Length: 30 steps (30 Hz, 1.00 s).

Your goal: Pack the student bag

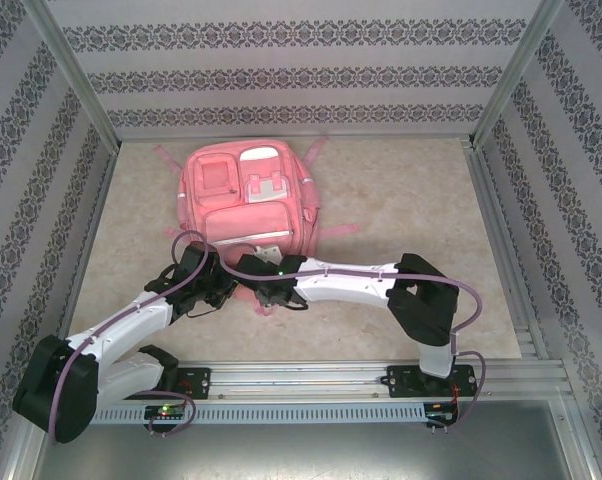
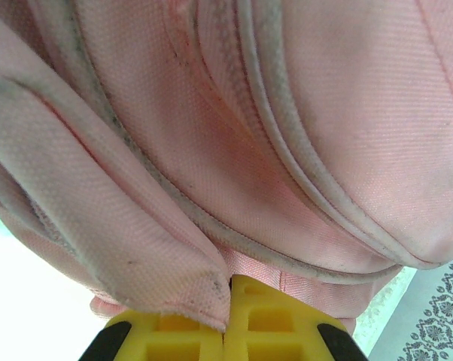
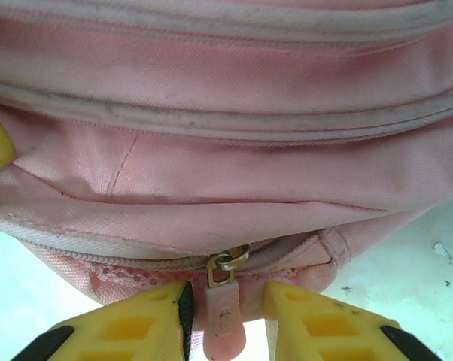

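Left gripper [image 2: 228,304]: yellow fingers [image 2: 279,323] pressed together, with a fold of the student bag [image 2: 234,135] pinched at their seam. Pink weave and grey-soiled piping run diagonally above. Patterned wall [image 2: 446,316] sits at lower right.

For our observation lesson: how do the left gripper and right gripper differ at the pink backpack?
The left gripper is shut; the right gripper is open. The left gripper pinches a fabric fold of the student bag; the right gripper straddles a zip pull, unclamped. Both have yellow fingers at the bag's near edge.
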Motion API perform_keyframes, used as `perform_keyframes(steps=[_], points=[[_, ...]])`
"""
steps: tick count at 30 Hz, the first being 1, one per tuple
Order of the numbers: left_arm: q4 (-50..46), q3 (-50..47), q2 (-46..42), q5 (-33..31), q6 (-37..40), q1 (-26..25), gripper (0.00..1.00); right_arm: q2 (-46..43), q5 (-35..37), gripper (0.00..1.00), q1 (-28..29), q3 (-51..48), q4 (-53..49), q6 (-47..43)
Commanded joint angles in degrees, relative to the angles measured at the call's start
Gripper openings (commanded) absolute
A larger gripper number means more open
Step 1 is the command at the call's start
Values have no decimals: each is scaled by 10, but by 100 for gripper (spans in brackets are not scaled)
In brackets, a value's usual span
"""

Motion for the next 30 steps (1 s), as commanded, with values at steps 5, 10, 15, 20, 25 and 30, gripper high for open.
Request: perform_keyframes(steps=[5, 10, 15, 20, 25, 30], points=[[24, 5, -11, 1, 0, -6, 0, 58, 33, 31, 20, 43, -67, -52], [23, 5, -11, 1, 0, -6, 0, 85, 46, 24, 18, 66, -83, -75], [20, 5, -11, -1, 3, -6, 0, 88, 53, 8, 12, 84, -102, -86], [19, 5, -11, -3, 5, -6, 0, 36, 28, 0, 2, 42, -53, -92], [15, 9, -9, -5, 11, -5, 0, -11, -31, 0, -19, -19, 19, -107], [2, 6, -20, -13, 10, -1, 0, -45, -76, 0, -38, -81, 97, -150]])
